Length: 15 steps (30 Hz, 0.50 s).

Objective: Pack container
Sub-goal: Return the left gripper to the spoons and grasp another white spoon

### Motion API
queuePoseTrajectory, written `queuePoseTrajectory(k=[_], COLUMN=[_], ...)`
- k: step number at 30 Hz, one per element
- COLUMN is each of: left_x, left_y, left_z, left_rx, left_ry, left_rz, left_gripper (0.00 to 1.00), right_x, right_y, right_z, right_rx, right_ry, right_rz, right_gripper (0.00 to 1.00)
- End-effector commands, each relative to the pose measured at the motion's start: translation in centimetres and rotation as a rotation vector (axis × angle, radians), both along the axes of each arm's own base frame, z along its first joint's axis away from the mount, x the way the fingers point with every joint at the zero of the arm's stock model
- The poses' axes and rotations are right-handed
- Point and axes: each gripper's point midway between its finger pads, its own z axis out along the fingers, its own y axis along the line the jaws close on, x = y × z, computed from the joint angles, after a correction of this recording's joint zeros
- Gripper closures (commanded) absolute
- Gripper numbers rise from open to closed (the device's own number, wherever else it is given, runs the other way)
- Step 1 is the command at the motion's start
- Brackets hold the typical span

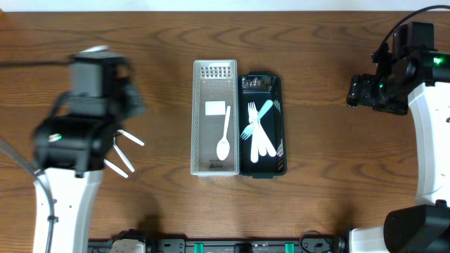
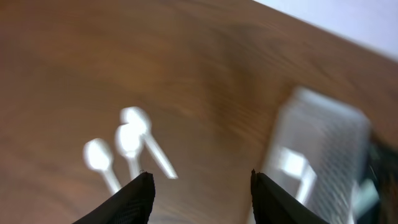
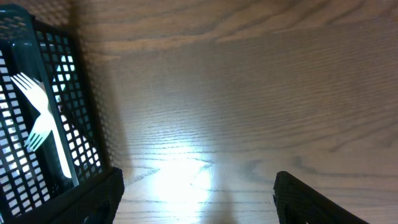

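Observation:
A clear mesh container (image 1: 214, 118) holds one white spoon (image 1: 224, 133) and a white card. Beside it a black mesh container (image 1: 261, 126) holds several white and pale blue forks (image 1: 257, 130). Three loose white spoons (image 1: 125, 152) lie on the table at the left, partly under my left arm. My left gripper (image 2: 200, 190) is open and empty above them; the spoons (image 2: 127, 146) and the clear container (image 2: 320, 152) show blurred in its view. My right gripper (image 3: 199, 199) is open and empty over bare wood, right of the black container (image 3: 43, 112).
The wooden table (image 1: 330, 154) carries nothing else. The right arm (image 1: 394, 70) is at the far right edge. A black rail runs along the table's front edge.

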Motion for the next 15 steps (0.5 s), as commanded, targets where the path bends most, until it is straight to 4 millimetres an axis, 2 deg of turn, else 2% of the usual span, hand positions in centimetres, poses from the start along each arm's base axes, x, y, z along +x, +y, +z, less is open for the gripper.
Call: queuePoseTrajectory(k=[1, 6, 15], left_x=[0.0, 0.6, 3.4], left_y=[3.4, 6.1, 6.7], left_z=[-1.2, -4.4, -13.8], left_rx=[-0.092, -0.201, -0.284], left_ry=[0.020, 0.099, 0.372], left_rz=[0.176, 0.318, 0.375], left_gripper=[0.47, 0.45, 0.45], right_x=[-0.1, -0.1, -0.1], right_y=[0.4, 0.4, 0.4], right_z=[-0.1, -0.1, -0.1], right_rx=[0.005, 0.006, 0.007], right_ry=[0.005, 0.005, 0.005], right_rz=[0.019, 0.014, 0.014], right_gripper=[0.19, 0.19, 0.18])
